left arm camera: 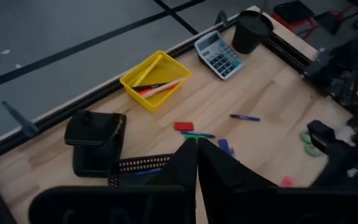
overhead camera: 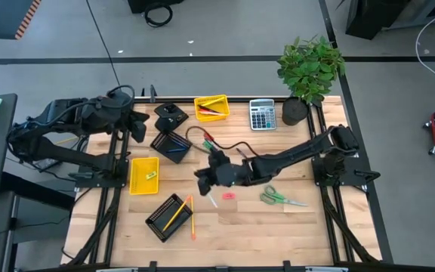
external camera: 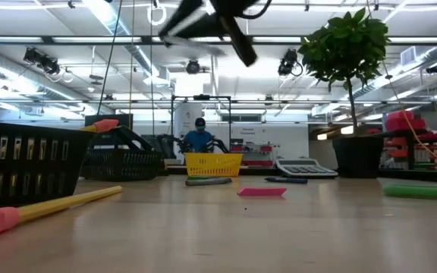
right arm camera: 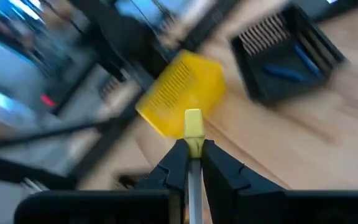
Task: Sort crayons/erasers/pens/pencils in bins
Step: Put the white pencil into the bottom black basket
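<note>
My right gripper (overhead camera: 201, 178) hangs above the table's middle, shut on a thin pale stick with a yellow end (right arm camera: 193, 124). My left gripper (left arm camera: 196, 144) waits high at the far left (overhead camera: 139, 121), shut and empty. The far yellow bin (overhead camera: 211, 106) holds pens. A black mesh bin (overhead camera: 171, 143) holds blue crayons. A near-left yellow bin (overhead camera: 143, 174) holds a small eraser. The near black mesh bin (overhead camera: 168, 217) holds pencils. A pink eraser (overhead camera: 228, 196) lies flat on the wood. An orange pencil (overhead camera: 192, 221) lies beside the near mesh bin. My right gripper pinches the stick between its two fingers, just behind its yellow end (right arm camera: 193, 147). The stick lies along the fingers; its yellow end pokes out past their tips and its pale shaft (right arm camera: 193, 183) runs back between them. It is lifted clear of the table.
Green-handled scissors (overhead camera: 278, 198) lie right of the pink eraser. A grey calculator (overhead camera: 262, 114) and a potted plant (overhead camera: 308, 72) stand at the far right. A black box (overhead camera: 171, 115) sits at the far left. A red eraser (left arm camera: 183, 126) and loose pens (left arm camera: 244, 117) lie mid-table.
</note>
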`<state>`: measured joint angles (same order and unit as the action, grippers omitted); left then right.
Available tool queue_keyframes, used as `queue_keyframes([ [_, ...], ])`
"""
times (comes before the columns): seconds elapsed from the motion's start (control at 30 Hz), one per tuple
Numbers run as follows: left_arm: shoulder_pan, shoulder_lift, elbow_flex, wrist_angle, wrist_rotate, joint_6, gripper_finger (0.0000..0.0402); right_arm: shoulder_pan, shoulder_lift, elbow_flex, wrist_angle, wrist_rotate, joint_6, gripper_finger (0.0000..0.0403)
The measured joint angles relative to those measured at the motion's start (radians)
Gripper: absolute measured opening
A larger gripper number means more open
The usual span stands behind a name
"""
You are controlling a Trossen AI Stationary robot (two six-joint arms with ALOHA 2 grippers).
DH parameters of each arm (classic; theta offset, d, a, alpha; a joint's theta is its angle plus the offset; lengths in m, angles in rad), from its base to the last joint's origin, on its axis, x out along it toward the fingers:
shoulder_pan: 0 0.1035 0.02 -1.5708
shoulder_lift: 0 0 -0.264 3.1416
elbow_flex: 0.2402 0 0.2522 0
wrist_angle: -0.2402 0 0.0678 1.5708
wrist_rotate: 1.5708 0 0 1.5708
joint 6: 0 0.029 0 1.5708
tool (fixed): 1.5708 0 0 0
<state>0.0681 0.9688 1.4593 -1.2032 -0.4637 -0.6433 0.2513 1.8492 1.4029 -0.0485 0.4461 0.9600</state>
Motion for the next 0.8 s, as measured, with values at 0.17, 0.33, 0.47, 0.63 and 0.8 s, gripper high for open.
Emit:
queue_keyframes([
  [0.17, 0.034, -0.001, 0.0, -0.057, -0.003, 0.007, 0.0049, -0.014, 0.0, 0.0, 0.145, 0.11, 0.075, 0.0044],
  [0.33, 0.078, -0.002, 0.0, -0.094, -0.032, 0.004, 0.0096, -0.002, 0.018, 0.0, 0.148, 0.301, 0.253, 0.0044],
  [0.47, 0.106, 0.0, 0.0, -0.088, -0.034, 0.031, 0.0137, 0.025, 0.061, 0.0, 0.193, 0.346, 0.343, 0.0044],
  [0.63, 0.151, 0.0, 0.0, -0.058, -0.047, 0.137, 0.0187, 0.058, 0.109, 0.04, 0.223, 0.414, 0.388, 0.0044],
  [0.8, 0.178, 0.0, 0.0, -0.042, -0.048, 0.238, 0.0223, 0.058, 0.239, 0.221, 0.216, 0.385, 0.347, 0.0044],
])
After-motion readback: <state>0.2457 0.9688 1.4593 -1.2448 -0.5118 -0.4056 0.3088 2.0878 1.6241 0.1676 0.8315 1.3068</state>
